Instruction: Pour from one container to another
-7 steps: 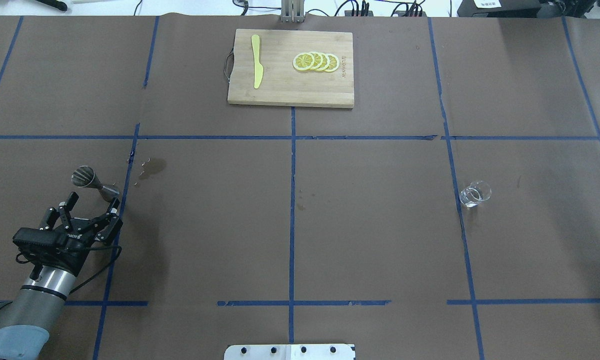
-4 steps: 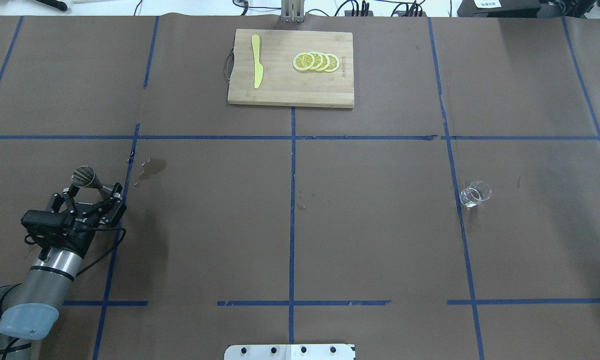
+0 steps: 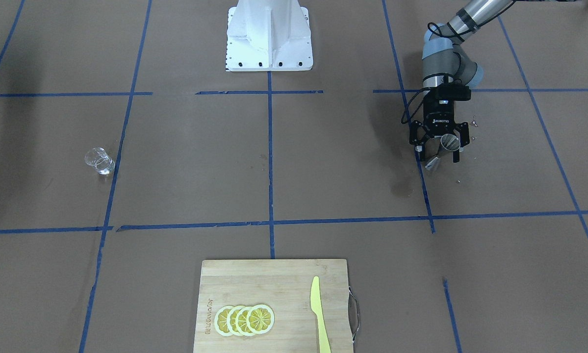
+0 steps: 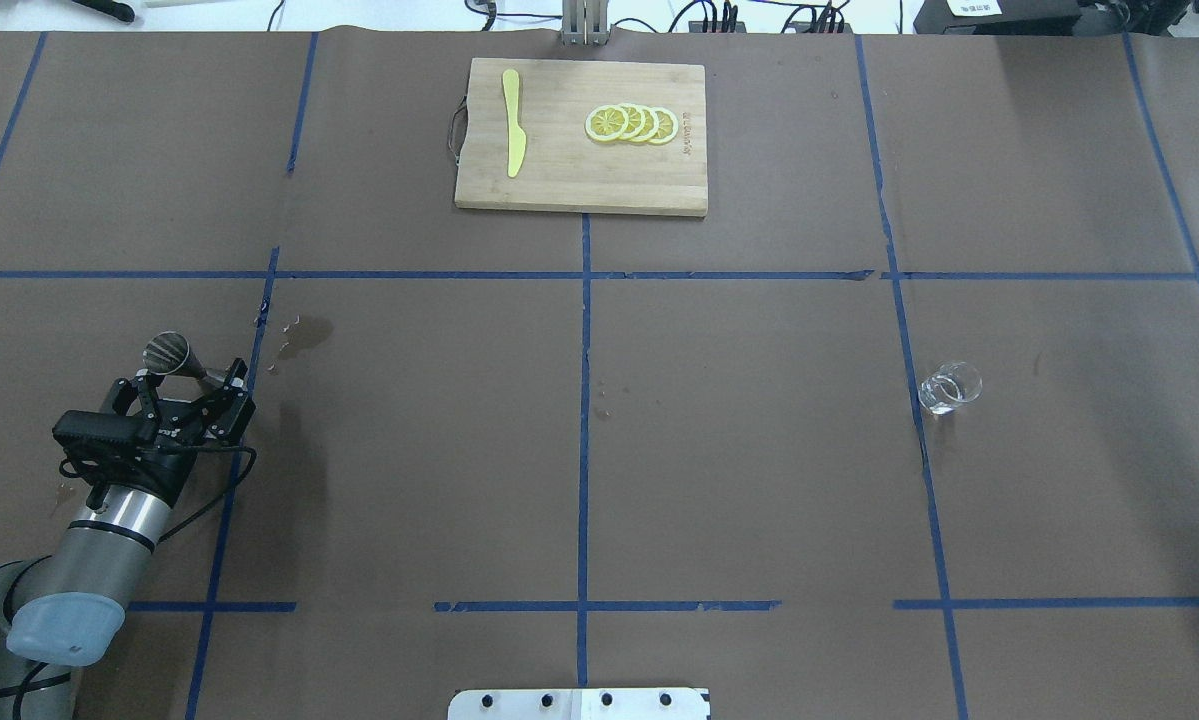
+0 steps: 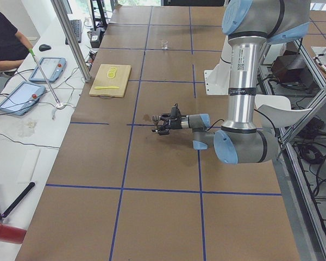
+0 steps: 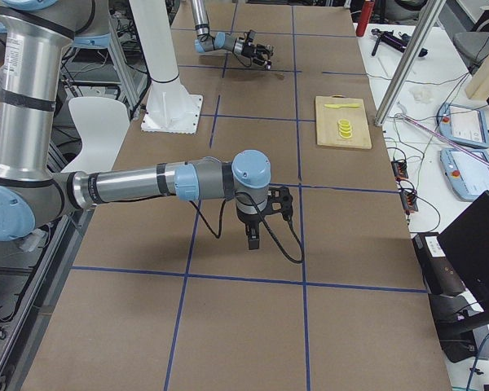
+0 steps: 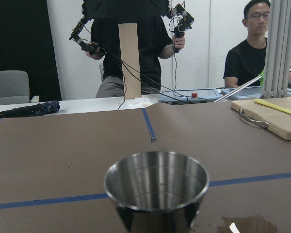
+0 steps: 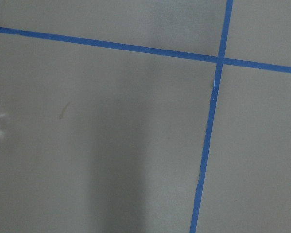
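Observation:
The steel jigger [image 4: 171, 352] stands at the table's left side, its open top filling the bottom of the left wrist view [image 7: 156, 187]. My left gripper [image 4: 189, 385] is open, with one finger on each side of the jigger [image 3: 446, 144] at its waist, and I see no contact. Far to the right the clear glass cup [image 4: 949, 388] stands alone on a blue tape line [image 3: 99, 161]. My right gripper [image 6: 255, 236] shows only in the exterior right view, hanging over bare paper. It is open.
A wooden cutting board [image 4: 579, 180] at the far middle carries a yellow knife [image 4: 512, 120] and lemon slices [image 4: 631, 123]. A wet stain [image 4: 304, 335] marks the paper just right of the jigger. Operators stand and sit beyond the far edge [image 7: 131, 43].
My left gripper has moved forward from short of the jigger until its fingers flank the jigger's waist. The jigger and the glass cup have stayed where they were.

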Robot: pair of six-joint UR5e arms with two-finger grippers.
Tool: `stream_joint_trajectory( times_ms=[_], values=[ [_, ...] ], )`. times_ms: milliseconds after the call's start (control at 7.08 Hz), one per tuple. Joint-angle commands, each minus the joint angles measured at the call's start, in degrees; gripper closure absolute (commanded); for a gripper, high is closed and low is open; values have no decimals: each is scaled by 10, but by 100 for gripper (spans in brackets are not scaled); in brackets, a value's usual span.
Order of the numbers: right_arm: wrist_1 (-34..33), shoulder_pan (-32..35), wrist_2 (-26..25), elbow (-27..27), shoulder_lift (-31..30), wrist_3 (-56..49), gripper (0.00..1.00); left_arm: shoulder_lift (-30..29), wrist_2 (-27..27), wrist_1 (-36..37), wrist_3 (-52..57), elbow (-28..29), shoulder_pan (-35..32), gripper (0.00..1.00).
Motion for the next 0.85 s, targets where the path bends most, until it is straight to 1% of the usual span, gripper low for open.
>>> stream_joint_trajectory(
  times_ms=[0,282,706],
  values=[
    [-1,0,0,2,0,1,0,0,-4,-2,0,1,-1,24],
    [0,0,0,2,0,1,0,1,-5,-3,0,0,-2,32],
    [-1,0,0,2,0,1,0,3,-3,-6,0,-6,-3,32]
  ],
)
